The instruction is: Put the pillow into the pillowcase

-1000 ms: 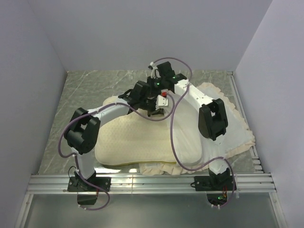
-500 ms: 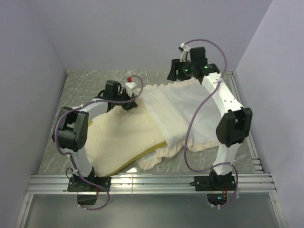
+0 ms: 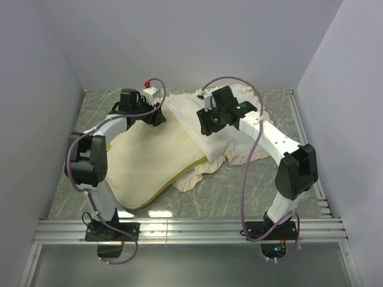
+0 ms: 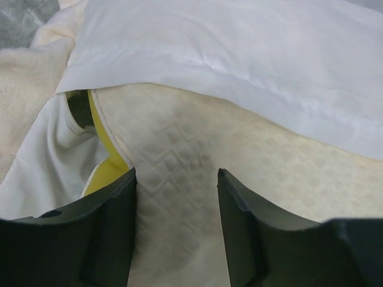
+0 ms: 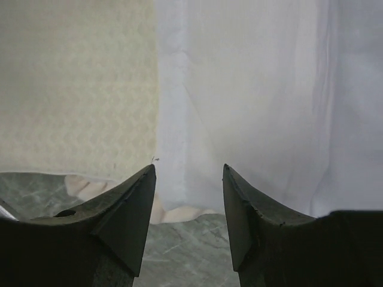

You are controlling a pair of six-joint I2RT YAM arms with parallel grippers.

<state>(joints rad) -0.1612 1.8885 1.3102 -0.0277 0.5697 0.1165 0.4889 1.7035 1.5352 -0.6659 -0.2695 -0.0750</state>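
The pillow (image 3: pixel 152 161) is seen lying on the grey table (image 3: pixel 227 194), on the left side. It is thick and cream-yellow, with little dimples all over and a bright yellow band (image 4: pixel 108 174) along its edge. Its far right end is covered by the white pillowcase (image 3: pixel 185 119), which is bunched up towards the far right, with beige ruffles (image 3: pixel 191 179) shown along its near edge. The left gripper (image 4: pixel 176 215) is held open just above the pillow, with nothing gripped. The right gripper (image 5: pixel 188 206) is held open over the white cloth, with nothing gripped.
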